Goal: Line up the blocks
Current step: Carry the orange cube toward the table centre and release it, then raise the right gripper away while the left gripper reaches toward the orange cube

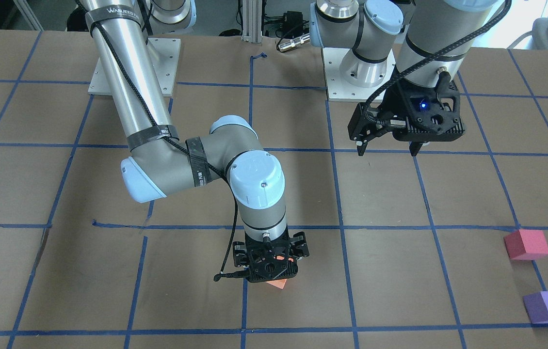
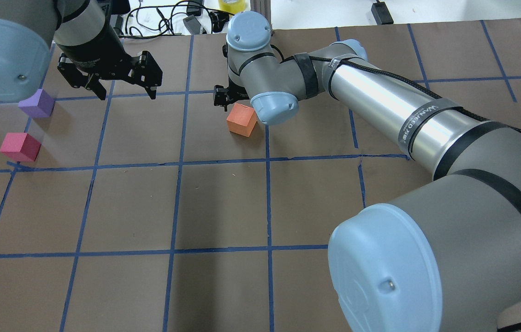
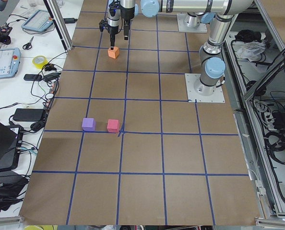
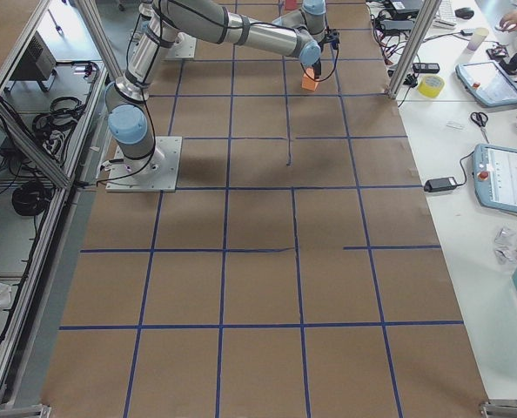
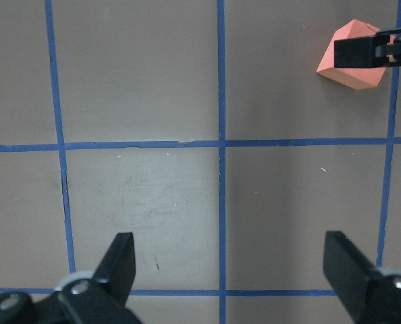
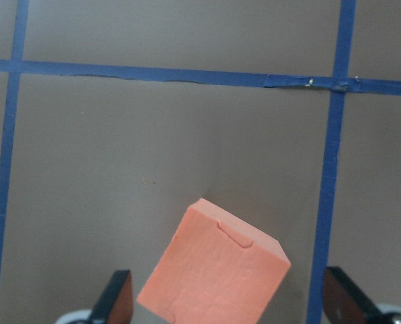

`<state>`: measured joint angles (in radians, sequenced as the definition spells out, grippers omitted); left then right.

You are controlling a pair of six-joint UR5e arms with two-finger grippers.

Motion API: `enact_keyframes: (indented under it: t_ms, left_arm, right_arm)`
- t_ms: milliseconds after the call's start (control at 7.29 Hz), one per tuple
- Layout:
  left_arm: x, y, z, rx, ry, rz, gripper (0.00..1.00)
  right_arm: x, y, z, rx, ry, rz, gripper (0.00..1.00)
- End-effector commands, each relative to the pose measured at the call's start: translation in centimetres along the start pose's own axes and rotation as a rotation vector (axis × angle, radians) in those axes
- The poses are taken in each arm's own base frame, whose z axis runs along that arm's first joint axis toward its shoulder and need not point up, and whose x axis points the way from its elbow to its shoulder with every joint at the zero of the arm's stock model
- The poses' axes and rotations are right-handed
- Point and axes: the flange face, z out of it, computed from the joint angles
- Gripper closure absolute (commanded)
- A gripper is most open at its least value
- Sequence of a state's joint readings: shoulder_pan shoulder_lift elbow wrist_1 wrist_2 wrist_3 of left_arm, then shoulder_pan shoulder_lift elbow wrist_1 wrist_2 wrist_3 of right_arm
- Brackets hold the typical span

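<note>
The orange block (image 2: 242, 120) rests on the table, also in the front view (image 1: 278, 284) and the right wrist view (image 6: 214, 270). My right gripper (image 2: 227, 99) is open and points down right over it, one finger (image 6: 116, 300) on each side, not closed on it. The reddish-pink block (image 2: 20, 146) and the purple block (image 2: 37, 103) sit side by side near the table's left end, apart from the orange one. My left gripper (image 2: 126, 94) is open and empty, held above the table between the purple and orange blocks.
Brown paper with a blue tape grid (image 2: 177, 161) covers the table. The arm base plates (image 1: 133, 68) stand at the robot's side. Cables, a tape roll (image 3: 39, 61) and tablets lie beyond the far edge.
</note>
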<state>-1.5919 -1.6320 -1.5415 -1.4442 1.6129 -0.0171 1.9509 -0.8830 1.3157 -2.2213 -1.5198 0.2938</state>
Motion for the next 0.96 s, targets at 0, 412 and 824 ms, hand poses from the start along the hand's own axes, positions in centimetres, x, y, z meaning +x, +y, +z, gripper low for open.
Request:
enact_keyframes:
  t_ms: [0,412,824]
  left_arm:
    - [-0.3,-0.1,-0.9,0.02,0.008,-0.006,0.0]
    - [-0.4,-1.2,0.6,0.0,0.0,0.065,0.0]
    - [1.4,-5.6,9.5,0.012,0.047,0.074,0.0]
  right_arm:
    - [1.8,1.9,-5.7,-0.095,0.115,0.009,0.0]
    - [4.2,4.5,-16.6,-0.157,0.128,0.037,0.0]
    - [5.7,6.3,-17.3,-0.169,0.133,0.026,0.0]
